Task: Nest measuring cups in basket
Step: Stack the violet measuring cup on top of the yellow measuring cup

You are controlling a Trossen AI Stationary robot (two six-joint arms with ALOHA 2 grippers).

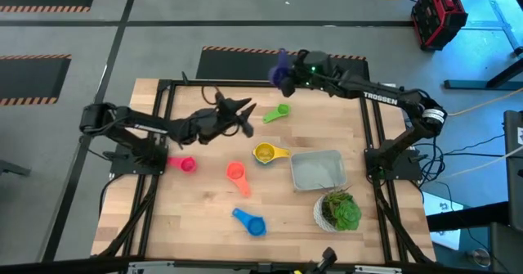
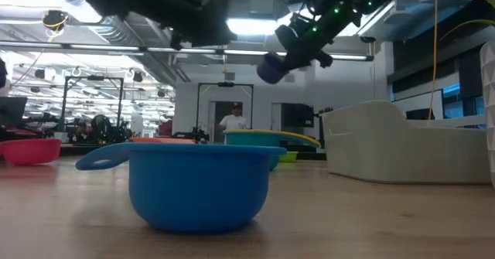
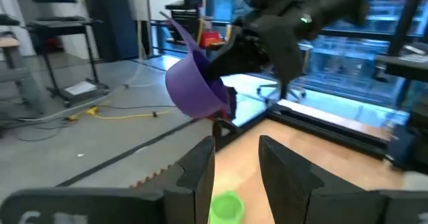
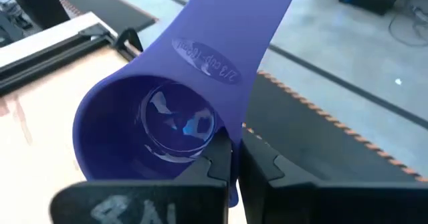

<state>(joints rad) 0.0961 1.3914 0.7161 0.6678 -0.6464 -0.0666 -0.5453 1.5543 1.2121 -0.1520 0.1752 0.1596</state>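
My right gripper [image 1: 288, 75] is above the table's far edge, shut on a purple measuring cup [image 1: 282, 64], seen large in the right wrist view [image 4: 160, 110]. My left gripper [image 1: 248, 117] stands open over the table's middle, pointing level toward the green cup [image 1: 276, 113], which shows below its fingers [image 3: 226, 206]. Lying on the wood are the yellow cup [image 1: 265, 152], salmon cup [image 1: 236, 174], pink cup [image 1: 184, 164] and blue cup [image 1: 251, 222]. The light-gray basket [image 1: 317, 169] sits at the right with nothing in it. My right gripper holds the purple cup by its bowl wall [image 4: 235, 134] beside the root of the handle. One finger [image 4: 215, 164] is inside the bowl and one [image 4: 264, 174] outside. The cup is lifted clear and tipped, its mouth toward the wrist and its handle [image 4: 247, 30] reaching away beyond the fingers.
A round white pot with a green plant [image 1: 337, 211] stands just in front of the basket. A black frame [image 1: 167, 90] runs around the table's edges. Bare wood lies at the near left and at the far left.
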